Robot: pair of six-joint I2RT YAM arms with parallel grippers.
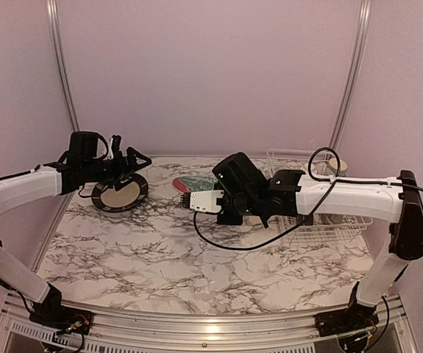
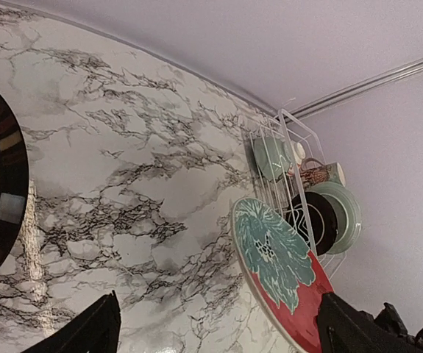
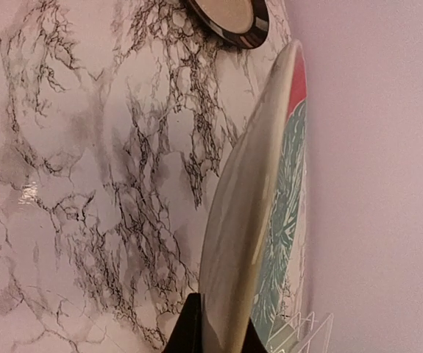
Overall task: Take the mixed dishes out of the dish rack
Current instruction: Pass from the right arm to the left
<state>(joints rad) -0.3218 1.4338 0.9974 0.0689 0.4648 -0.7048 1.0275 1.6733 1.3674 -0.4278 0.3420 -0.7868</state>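
Dark red patterned plate (image 2: 281,272) stands tilted on edge, its long rim line running toward the rear, its teal-flowered face turned to the back wall. It sits over the marble table (image 1: 196,265), between the dish rack (image 1: 336,224) and the black-rimmed plate (image 1: 121,193). The right gripper (image 3: 218,334) pinches its rim, the right arm stretched nearly level across the table. The left gripper (image 2: 218,300) hovers by the black-rimmed plate (lying flat, rear left), its 2 fingers spread wide and empty. Pale green plates (image 2: 347,209) and a mug (image 2: 318,174) stand in the rack.
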